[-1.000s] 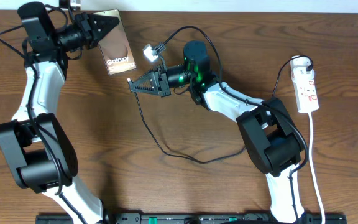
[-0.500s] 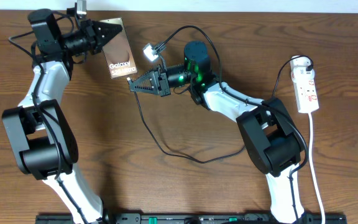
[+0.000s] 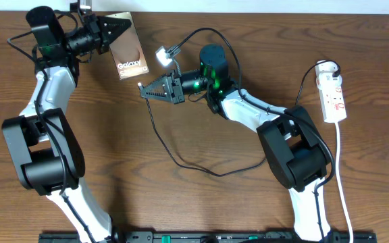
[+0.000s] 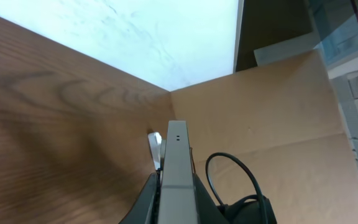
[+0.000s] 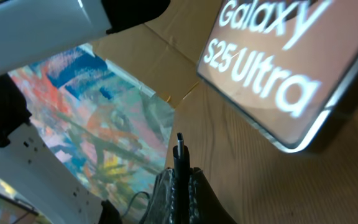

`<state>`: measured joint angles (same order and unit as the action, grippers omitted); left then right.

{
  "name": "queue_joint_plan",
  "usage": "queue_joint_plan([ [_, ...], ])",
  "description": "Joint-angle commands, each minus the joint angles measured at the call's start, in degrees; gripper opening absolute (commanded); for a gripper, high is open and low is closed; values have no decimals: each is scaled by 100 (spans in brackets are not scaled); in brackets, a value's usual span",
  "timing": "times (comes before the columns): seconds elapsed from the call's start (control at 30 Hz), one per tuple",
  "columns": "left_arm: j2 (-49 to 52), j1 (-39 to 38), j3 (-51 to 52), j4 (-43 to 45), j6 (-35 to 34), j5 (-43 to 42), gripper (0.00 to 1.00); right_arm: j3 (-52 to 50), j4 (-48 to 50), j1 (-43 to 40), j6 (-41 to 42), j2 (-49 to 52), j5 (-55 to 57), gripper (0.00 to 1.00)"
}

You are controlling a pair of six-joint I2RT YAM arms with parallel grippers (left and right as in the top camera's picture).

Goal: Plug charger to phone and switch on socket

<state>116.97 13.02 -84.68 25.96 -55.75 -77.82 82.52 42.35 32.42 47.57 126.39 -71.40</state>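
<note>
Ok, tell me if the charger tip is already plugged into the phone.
No, the right wrist view shows the charger tip short of the phone, with a clear gap between them.

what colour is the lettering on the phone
White lettering on the phone, against its brown face; it shows best in the right wrist view.

dark wood-grain table (image 3: 181, 202) — white wall (image 4: 135, 37) behind it, brown cardboard (image 4: 278, 112) alongside

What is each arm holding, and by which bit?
The left end effector pinches the phone near one end; the right end effector grips the charger behind its tip.
</note>
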Motion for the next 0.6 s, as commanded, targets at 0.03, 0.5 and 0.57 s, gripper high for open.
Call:
queue_joint_plan([
  [0.03, -109, 2, -55, 168, -142, -275, 7, 24, 11, 24, 448, 13, 315, 1],
  [0.5, -109, 2, -55, 254, -352, -212, 8, 24, 55, 256, 1003, 13, 527, 1],
  [0.57, -109, 2, -55, 269, -354, -221, 7, 24, 55, 251, 1001, 13, 525, 1],
])
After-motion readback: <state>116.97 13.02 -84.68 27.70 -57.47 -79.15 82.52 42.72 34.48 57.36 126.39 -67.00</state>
